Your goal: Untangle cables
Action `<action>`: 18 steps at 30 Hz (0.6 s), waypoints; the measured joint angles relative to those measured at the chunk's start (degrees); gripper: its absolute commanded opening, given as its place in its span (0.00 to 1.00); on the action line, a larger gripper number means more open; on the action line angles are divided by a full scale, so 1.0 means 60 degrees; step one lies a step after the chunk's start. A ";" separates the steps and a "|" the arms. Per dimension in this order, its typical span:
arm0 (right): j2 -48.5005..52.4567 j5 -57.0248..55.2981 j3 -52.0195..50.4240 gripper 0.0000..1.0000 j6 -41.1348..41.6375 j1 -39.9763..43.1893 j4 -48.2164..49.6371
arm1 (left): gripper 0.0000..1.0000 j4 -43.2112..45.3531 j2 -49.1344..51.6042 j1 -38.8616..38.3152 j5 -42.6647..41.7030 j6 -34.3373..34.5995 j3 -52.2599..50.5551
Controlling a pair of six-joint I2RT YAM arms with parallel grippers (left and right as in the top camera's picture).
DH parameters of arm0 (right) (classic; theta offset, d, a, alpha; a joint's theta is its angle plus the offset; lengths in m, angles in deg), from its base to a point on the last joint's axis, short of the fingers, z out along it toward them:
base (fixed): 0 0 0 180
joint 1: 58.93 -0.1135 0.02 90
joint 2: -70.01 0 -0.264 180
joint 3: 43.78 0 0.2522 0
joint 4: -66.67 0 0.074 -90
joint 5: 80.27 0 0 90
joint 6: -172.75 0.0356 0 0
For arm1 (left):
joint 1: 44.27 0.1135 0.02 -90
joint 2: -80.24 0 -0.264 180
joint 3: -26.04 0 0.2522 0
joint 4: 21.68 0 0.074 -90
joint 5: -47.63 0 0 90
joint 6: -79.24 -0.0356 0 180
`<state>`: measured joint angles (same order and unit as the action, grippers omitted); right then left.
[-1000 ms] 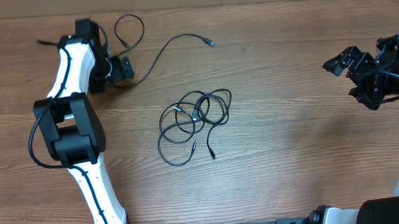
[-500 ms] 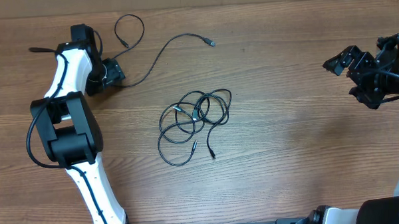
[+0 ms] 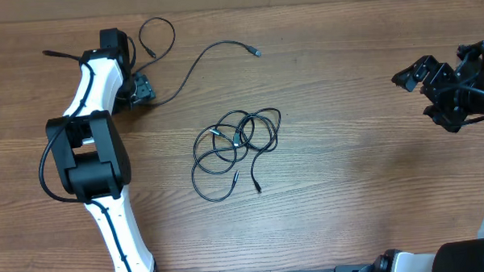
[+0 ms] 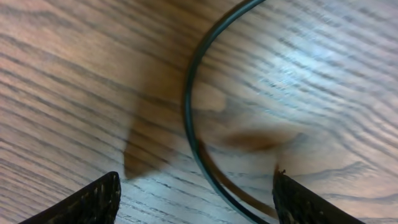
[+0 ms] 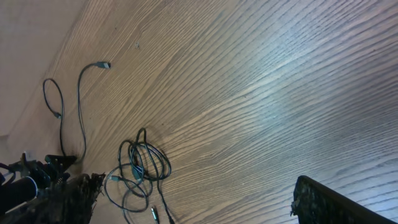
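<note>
Tangled bundle (image 3: 236, 148): several thin black cords in overlapping loops, centre of the overhead frame, two plug ends trailing at its lower edge; nothing touches it.
Lone cable (image 3: 223, 44): lies apart, upper left of centre, curving from its plug down to the left gripper.
Small loop (image 3: 174, 35): the lone cable's other end, upper left, just above that gripper.
Left gripper (image 3: 141, 89): low over the table (image 3: 349, 189); fingers (image 4: 93, 199) spread, the lone cable between them, not pinched.
Right gripper (image 3: 409, 74): far right, well apart from every cord, fingers spread wide.
Step in hand: probably handling the lone cable's middle bend.
Next move: likely a pinch on the lone cable with the left gripper, while the other arm stays still.
</note>
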<state>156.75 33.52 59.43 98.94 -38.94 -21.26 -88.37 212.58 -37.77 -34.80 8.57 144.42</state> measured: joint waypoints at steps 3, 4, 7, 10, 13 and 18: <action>0.0000 -0.0007 0.0000 1.00 -0.0066 0.0000 0.0007 | 0.76 -0.0011 0.0000 0.0084 -0.0117 0.0000 -0.0004; 0.0000 -0.0004 0.0000 1.00 -0.0076 0.0000 0.0004 | 0.74 -0.0018 0.0000 0.0113 -0.0149 0.0000 -0.0007; 0.0000 0.0000 0.0000 1.00 -0.0120 0.0000 0.0007 | 0.66 -0.0029 0.0000 0.0131 -0.0222 0.0000 -0.0007; 0.0000 -0.0004 0.0000 1.00 -0.0142 0.0000 0.0000 | 0.53 -0.0025 0.0004 0.0131 -0.0222 -0.0015 -0.0011; 0.0000 -0.0004 0.0000 1.00 -0.0142 0.0000 0.0000 | 0.45 0.0000 0.0022 0.0175 -0.0259 -0.0004 -0.0011; 0.0000 -0.0004 0.0000 1.00 -0.0160 0.0000 -0.0058 | 0.29 0.0051 0.0058 0.0182 -0.0364 -0.0015 -0.0011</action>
<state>156.75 33.50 59.43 97.97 -38.94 -21.61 -88.07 212.93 -36.68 -36.98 8.48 144.36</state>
